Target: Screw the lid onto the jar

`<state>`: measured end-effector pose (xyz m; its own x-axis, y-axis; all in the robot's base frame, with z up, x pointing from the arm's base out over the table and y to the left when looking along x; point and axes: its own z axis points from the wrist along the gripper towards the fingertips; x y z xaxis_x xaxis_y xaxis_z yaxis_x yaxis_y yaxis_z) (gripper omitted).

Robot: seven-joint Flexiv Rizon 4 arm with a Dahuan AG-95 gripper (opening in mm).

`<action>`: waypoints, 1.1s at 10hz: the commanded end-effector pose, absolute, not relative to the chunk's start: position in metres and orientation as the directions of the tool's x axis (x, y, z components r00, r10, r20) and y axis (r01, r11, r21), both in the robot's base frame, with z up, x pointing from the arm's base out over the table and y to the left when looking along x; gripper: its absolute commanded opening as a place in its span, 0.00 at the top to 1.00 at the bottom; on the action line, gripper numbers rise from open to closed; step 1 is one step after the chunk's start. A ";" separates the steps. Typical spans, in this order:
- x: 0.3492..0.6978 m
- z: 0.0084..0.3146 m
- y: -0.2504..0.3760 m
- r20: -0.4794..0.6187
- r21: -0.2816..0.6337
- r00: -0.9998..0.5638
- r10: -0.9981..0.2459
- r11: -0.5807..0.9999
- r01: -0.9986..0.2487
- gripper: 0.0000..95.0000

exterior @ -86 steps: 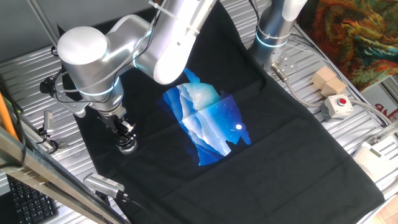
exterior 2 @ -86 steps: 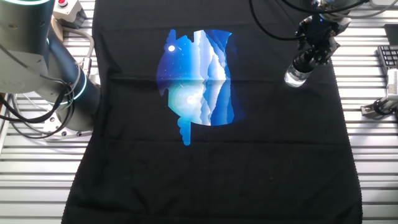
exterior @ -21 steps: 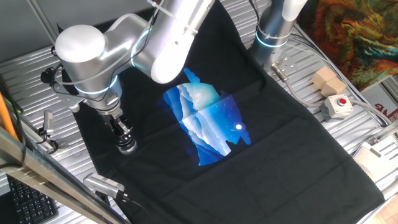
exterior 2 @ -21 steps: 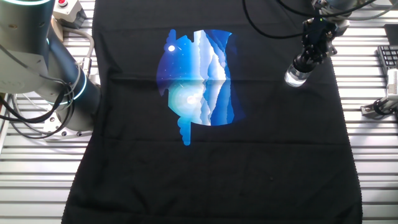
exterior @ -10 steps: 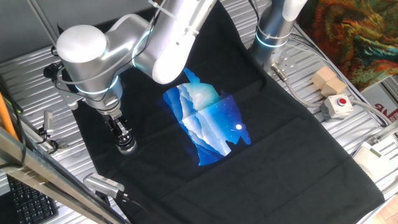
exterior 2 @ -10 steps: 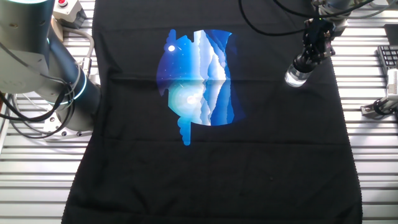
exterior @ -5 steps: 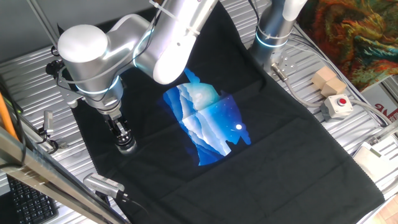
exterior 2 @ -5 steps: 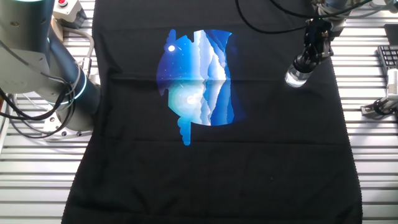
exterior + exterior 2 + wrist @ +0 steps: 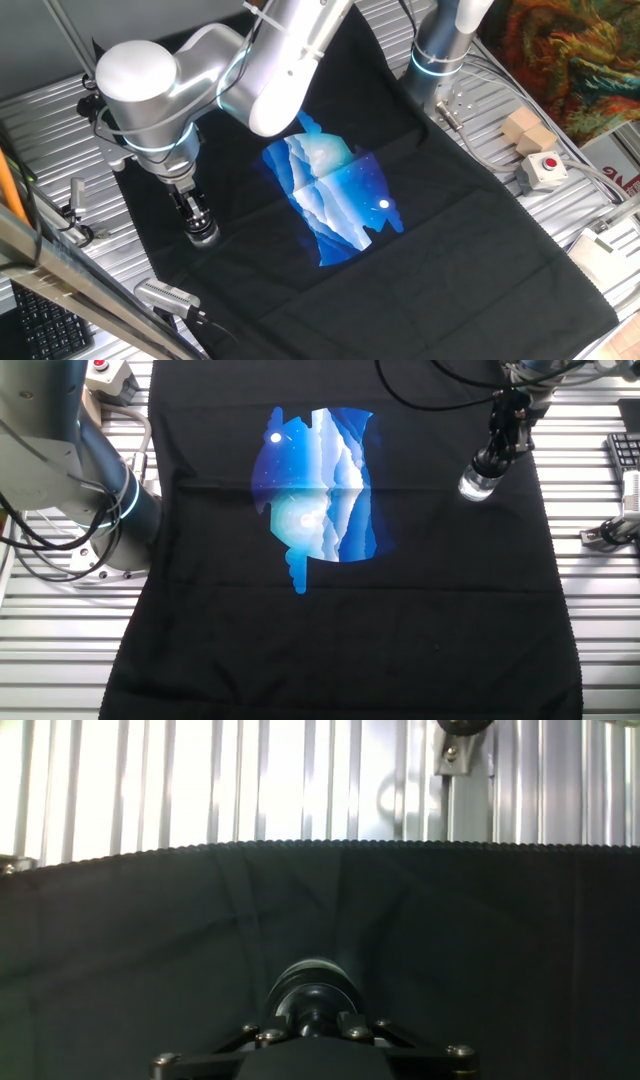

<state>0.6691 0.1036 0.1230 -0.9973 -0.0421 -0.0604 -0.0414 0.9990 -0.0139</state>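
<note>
**Gripper on the jar's top, lid mostly hidden**

The lid (image 9: pixel 312 988) is hard to make out. In the hand view it shows only as a dark round rim just beyond the gripper (image 9: pixel 312 1020), whose black body and screws cut off the bottom of the picture. The fingertips themselves cannot be separated there, and the jar is hidden under the lid.

The fixed views give what the hand view lacks. In one, the gripper (image 9: pixel 198 222) points straight down at the jar (image 9: pixel 204 236), a small silvery glass piece standing on the black cloth (image 9: pixel 450 230) near its edge; the jaws look narrow, closed on the jar's top, but the lid is too small and dark to pick out. In the other, the jar (image 9: pixel 475 486) glints clearly below the gripper (image 9: pixel 489 461), upright, well apart from the blue print (image 9: pixel 315 495) at the cloth's middle. The arm's upper part is cut off by the frame there.

Both fixed views show the red-buttoned box (image 9: pixel 544 169) beside the cloth.
</note>
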 end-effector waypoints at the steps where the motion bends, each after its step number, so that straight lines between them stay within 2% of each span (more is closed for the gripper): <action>1: 0.669 0.124 0.103 -0.064 -0.006 -0.998 -0.024 1.000 -0.024 1.00; 11: 0.669 0.124 0.102 -0.081 -0.016 -0.994 0.074 0.997 0.076 1.00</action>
